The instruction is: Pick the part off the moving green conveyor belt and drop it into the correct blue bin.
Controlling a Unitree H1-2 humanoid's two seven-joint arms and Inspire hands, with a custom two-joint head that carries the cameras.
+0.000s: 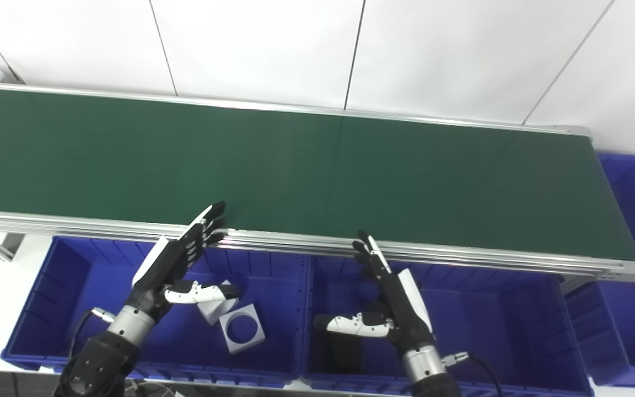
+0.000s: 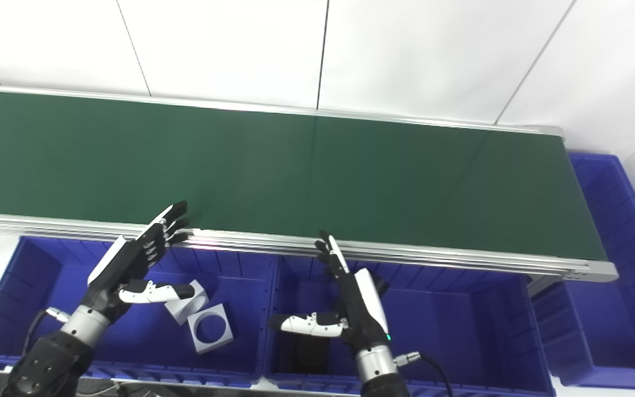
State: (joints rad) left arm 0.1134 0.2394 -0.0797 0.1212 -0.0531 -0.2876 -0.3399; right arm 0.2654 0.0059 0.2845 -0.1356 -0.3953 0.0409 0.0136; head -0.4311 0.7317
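Waiting step: both hands empty, no part on the belt in view.

The green belt (image 1: 295,165) runs bare from left edge to right end; a part to pick is not visible yet. Left hand (image 1: 177,264) and right hand (image 1: 392,300) hover with fingers spread, holding nothing, above the blue bins (image 1: 290,270), fingertips near the belt's near rail (image 1: 461,256). Two grey square parts (image 1: 232,322) lie in the left bin, just under the left thumb. Next move likely calls for timing a reach once a part arrives, then sorting by shape.
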